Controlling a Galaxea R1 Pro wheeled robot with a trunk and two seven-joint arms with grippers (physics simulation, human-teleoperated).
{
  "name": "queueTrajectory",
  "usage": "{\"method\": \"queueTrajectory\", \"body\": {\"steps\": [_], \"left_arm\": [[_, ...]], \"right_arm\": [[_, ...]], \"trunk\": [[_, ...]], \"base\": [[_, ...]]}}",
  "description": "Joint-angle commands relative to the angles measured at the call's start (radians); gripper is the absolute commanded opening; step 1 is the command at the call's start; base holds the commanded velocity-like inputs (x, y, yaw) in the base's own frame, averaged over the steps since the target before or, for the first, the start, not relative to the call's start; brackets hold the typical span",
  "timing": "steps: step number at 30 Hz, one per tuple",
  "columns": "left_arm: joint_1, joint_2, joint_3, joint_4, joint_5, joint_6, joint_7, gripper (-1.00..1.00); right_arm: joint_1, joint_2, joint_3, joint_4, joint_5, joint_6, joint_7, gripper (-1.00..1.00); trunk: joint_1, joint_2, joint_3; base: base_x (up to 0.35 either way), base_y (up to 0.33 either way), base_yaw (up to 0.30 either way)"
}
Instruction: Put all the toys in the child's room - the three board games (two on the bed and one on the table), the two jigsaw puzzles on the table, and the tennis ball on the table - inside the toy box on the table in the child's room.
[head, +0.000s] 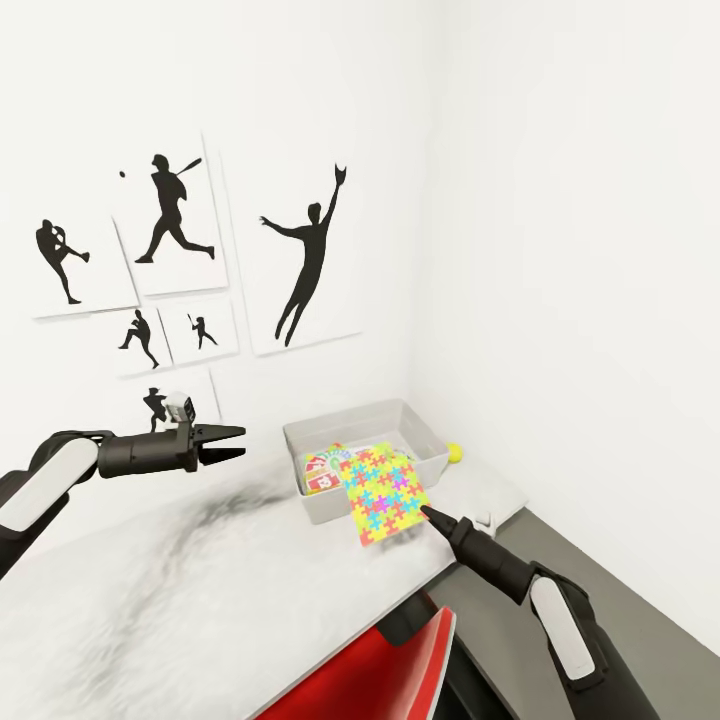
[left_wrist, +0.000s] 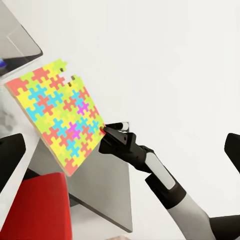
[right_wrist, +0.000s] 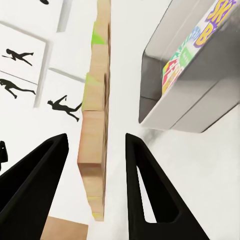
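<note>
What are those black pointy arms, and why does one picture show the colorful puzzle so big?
Those arms belong to a robot in a computer-made world. The big picture comes from a camera on its head, looking down at a light-grey table. The other two come from little cameras near each claw, so things look huge and tilted there. The right gripper pinches the edge of a jigsaw puzzle, holding it over the front of the toy box. The left gripper holds nothing and hangs above the table. A bright board game already lies in the box. A tennis ball sits on the table behind the box. The red thing is a chair.
</note>
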Motion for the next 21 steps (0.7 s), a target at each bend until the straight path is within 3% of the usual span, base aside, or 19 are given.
{"method": "queueTrajectory", "body": {"steps": [1,3,7,12,17,21], "left_arm": [[-0.002,0.001,-0.002,0.001,0.0,0.002,-0.005,1.0],[-0.002,0.0,-0.003,0.001,0.0,0.003,-0.005,1.0],[-0.002,-0.001,-0.004,0.001,0.001,0.003,-0.005,1.0],[-0.002,-0.005,-0.004,0.001,0.0,0.002,-0.005,1.0],[-0.002,-0.007,-0.004,0.001,0.0,0.002,-0.005,1.0],[-0.002,-0.007,-0.004,0.0,0.0,0.002,-0.005,1.0]], "right_arm": [[-0.001,0.001,-0.001,0.0,-0.004,0.008,-0.001,-1.0],[-0.012,0.001,-0.002,-0.001,-0.004,0.011,-0.006,-1.0],[-0.116,-0.002,-0.007,-0.009,-0.004,0.053,-0.042,-1.0],[-0.294,0.006,-0.02,0.035,-0.024,0.126,-0.192,-1.0],[-0.488,0.012,-0.022,0.261,-0.049,0.125,-0.338,-1.0],[-0.588,0.014,-0.021,0.448,-0.047,0.075,-0.377,-1.0]], "trunk": [[0.0,-0.002,-0.002],[0.0,-0.002,-0.002],[0.0,-0.002,-0.002],[0.0,-0.002,-0.002],[0.0,-0.002,-0.002],[0.0,-0.002,-0.002]], "base": [[0.0,0.0,0.0],[0.0,0.0,0.0],[0.0,0.0,0.0],[0.0,0.0,0.0],[0.0,0.0,0.0],[0.0,0.0,0.0]]}}
